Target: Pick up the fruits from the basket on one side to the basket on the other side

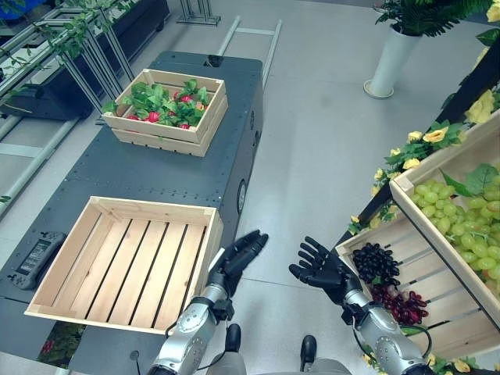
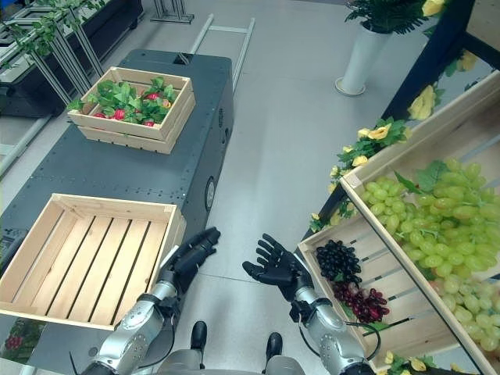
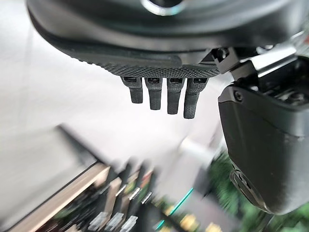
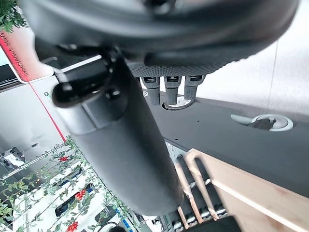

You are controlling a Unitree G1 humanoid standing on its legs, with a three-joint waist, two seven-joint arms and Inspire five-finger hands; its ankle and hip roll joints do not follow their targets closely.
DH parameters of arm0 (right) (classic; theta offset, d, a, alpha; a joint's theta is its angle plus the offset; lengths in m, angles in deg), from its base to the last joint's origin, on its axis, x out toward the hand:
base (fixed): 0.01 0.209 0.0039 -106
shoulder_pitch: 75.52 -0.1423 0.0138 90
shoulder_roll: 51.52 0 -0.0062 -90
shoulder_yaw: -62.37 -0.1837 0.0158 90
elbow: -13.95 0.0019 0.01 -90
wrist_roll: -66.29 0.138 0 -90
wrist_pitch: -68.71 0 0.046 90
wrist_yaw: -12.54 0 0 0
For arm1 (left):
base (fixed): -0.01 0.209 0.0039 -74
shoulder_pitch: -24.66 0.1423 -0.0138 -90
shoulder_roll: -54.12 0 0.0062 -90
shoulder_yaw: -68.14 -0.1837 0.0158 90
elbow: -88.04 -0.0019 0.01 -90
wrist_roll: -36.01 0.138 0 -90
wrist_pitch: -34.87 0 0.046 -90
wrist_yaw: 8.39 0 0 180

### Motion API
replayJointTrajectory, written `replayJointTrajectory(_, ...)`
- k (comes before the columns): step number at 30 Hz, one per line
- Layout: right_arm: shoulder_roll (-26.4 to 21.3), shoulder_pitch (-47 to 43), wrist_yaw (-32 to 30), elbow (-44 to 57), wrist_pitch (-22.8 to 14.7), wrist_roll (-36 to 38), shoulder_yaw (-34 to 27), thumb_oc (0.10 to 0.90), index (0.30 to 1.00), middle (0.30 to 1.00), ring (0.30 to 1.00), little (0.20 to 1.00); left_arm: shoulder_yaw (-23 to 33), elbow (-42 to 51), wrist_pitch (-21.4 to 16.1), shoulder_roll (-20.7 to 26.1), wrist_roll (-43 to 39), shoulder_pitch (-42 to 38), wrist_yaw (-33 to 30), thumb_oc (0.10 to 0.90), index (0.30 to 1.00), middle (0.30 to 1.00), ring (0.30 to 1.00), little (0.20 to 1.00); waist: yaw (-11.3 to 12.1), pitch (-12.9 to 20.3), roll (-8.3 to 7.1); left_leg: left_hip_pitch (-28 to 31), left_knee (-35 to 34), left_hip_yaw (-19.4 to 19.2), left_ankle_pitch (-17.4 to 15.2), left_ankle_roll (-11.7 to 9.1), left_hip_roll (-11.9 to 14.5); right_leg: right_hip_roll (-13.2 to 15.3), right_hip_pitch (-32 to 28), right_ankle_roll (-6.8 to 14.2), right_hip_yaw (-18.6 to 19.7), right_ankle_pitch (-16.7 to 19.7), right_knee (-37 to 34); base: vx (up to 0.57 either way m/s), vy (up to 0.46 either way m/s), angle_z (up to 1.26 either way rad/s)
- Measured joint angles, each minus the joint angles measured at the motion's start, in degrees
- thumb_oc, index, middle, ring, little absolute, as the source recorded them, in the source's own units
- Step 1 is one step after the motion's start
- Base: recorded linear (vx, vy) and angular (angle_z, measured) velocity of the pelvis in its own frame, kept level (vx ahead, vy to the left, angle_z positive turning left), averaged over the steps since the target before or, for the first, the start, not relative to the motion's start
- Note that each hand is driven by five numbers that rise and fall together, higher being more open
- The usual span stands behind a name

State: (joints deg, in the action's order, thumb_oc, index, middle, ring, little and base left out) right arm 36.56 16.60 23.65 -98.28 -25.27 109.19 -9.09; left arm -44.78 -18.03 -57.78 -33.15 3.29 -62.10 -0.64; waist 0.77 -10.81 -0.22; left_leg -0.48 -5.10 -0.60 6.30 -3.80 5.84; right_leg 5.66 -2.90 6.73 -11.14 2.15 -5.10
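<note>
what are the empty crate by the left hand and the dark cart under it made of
The empty crate looks like pale unfinished wood: separate slats with gaps, visible grain, no paint or gloss. The cart top under it looks like dark grey painted sheet metal, matte, with rows of small rivets or screws along its seams; it could be a coated panel instead. Both hands hang open.

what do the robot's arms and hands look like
Both arms are silver-grey metal with rounded, jointed segments. Each ends in a dark, nearly black robot hand: the left robot hand and the right robot hand. The slim segmented fingers show a row of blocky tips below a textured, stippled palm edge in the wrist views. The thumb is a bulky, smooth dark casing with small screws.
</note>
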Motion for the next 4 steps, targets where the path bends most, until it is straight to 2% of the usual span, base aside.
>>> replayJointTrajectory(4, 1.23, -1.35, -0.65, -8.35, 1.66, -4.06, 0.27, 0.800, 0.900, 0.900, 0.900, 0.900, -1.31, -7.55, 1.93, 0.86, 5.83, -1.74, 4.31, 0.800, 0.900, 0.900, 0.900, 0.900, -0.17, 1.32, 0.01, 0.89, -0.01, -0.25, -0.49, 0.70, -1.13, 1.25, -0.88, 0.82, 0.06, -0.42, 0.00, 0.07, 0.044, 0.03)
